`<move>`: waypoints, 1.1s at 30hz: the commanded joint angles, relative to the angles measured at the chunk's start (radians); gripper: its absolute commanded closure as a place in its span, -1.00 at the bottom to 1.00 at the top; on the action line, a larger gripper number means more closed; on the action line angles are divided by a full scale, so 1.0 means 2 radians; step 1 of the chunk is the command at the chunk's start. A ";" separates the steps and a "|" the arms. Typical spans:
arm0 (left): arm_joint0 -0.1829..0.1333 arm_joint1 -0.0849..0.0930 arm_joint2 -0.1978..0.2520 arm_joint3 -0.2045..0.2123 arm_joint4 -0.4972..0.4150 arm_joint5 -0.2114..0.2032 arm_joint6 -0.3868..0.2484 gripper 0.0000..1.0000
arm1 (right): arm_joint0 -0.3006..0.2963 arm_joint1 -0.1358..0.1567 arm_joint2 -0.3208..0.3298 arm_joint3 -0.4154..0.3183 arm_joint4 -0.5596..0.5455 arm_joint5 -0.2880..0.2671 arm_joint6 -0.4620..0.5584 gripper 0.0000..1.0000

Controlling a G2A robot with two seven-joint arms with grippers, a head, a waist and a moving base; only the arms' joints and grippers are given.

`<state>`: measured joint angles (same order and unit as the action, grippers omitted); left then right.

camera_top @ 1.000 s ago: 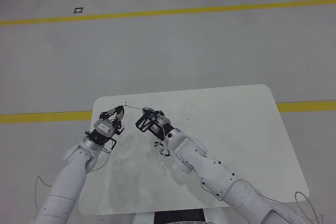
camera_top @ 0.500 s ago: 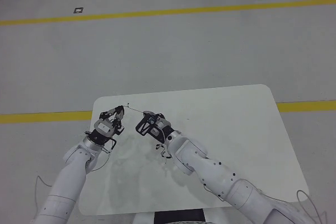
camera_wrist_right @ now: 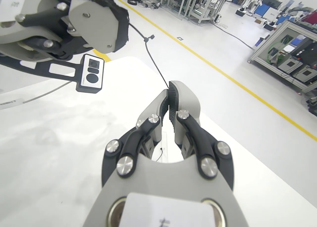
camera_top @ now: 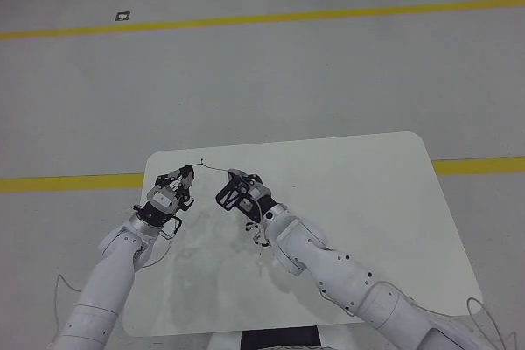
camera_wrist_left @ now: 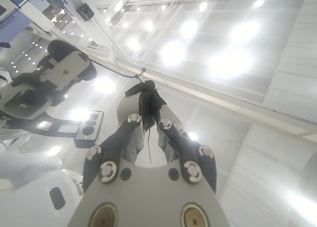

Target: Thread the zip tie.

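Note:
A thin black zip tie hangs in the air above the white table, stretched between my two grippers. My left gripper, its fingertips wrapped in black padding, is shut on the end with the small head. A thin tail runs back between its fingers. My right gripper is shut on the strap, which rises from its tips to the head and bends over to the left gripper. In the top view the right gripper sits close beside the left one.
Both grippers hover over the table's far left corner. A yellow floor line runs past that edge. The wide right part of the table is bare.
The right gripper has shifted slightly rightward with the strap, and the zip tie's head has drifted a little the same way. The left gripper has stayed put.

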<state>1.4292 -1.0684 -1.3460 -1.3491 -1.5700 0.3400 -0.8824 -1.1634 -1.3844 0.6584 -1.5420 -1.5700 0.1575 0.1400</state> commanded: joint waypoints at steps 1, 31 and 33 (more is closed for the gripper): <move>0.000 0.000 0.000 0.000 0.000 0.000 0.000 1.00 | 0.001 0.002 -0.002 -0.001 0.000 0.007 -0.004 1.00; 0.000 0.000 0.000 0.000 0.000 0.000 0.000 -1.00 | 0.009 0.012 -0.028 -0.014 0.000 0.057 -0.017 1.00; 0.000 0.000 0.000 0.000 0.000 0.000 0.000 -1.00 | 0.009 0.012 -0.028 -0.014 0.000 0.057 -0.017 1.00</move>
<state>1.4292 -1.0684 -1.3459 -1.3491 -1.5700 0.3400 -0.8824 -1.1453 -1.3597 0.6019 -1.5707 -1.5700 0.2705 0.1058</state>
